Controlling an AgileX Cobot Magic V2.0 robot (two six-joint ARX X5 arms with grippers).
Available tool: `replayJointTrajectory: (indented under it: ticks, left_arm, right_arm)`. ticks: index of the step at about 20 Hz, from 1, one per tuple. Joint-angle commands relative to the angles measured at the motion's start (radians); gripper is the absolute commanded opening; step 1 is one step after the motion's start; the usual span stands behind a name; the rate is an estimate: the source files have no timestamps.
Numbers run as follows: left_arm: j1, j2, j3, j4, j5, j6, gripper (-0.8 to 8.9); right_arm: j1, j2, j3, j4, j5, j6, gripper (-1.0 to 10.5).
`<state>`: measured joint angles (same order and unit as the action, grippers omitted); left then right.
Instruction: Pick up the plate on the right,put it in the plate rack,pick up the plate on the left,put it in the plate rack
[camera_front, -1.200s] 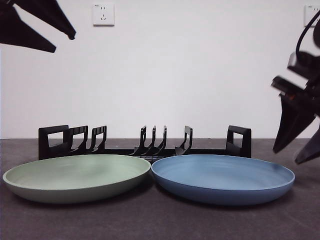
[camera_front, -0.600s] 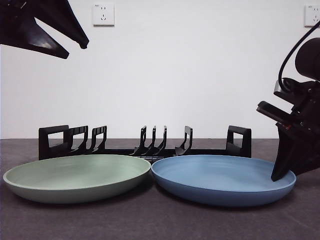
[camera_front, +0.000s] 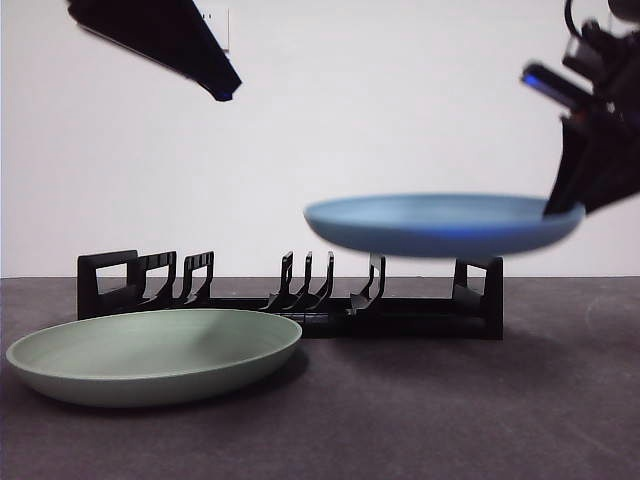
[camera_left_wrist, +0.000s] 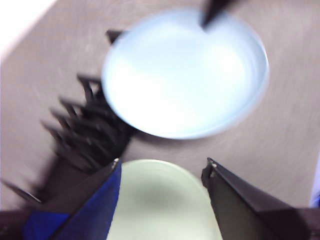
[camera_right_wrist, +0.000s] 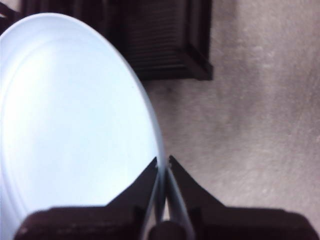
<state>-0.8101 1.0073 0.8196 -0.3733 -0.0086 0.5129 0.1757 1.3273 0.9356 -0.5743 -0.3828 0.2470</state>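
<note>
Blue plate (camera_front: 440, 225), rim pinched by right gripper (camera_right_wrist: 163, 165), hangs above plate rack (camera_front: 290, 295); next left gripper takes its other edge. Left gripper (camera_left_wrist: 162, 172) fingers spread.

The blue plate (camera_front: 440, 225) hangs level in the air above the black plate rack (camera_front: 290, 295); the green plate (camera_front: 155, 355) lies flat before it.

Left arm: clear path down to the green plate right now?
Probably yes. The left gripper hangs open above the green plate, nothing between them; the blue plate, pinched by the right gripper, is lifted off to the side.
</note>
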Motion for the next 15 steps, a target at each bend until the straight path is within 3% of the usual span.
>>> replayJointTrajectory:
  ticks: [1, 5, 12, 15]
  left_arm:
    - [-0.104, 0.020, 0.002, 0.007, -0.130, 0.216, 2.83]
    - [-0.185, 0.071, 0.002, 0.007, -0.190, 0.270, 2.83]
    - [-0.198, 0.171, 0.002, 0.012, -0.201, 0.285, 2.63]
    - [-0.201, 0.182, 0.002, 0.008, -0.195, 0.285, -0.03]
  right_arm:
    - [0.030, 0.003, 0.072, -0.055, -0.005, -0.013, -0.2]
    - [0.086, 0.004, 0.148, -0.125, -0.005, -0.024, -0.2]
    - [0.151, 0.004, 0.159, -0.198, -0.012, -0.028, -0.2]
    - [0.154, 0.004, 0.159, -0.212, -0.011, -0.036, -0.1]
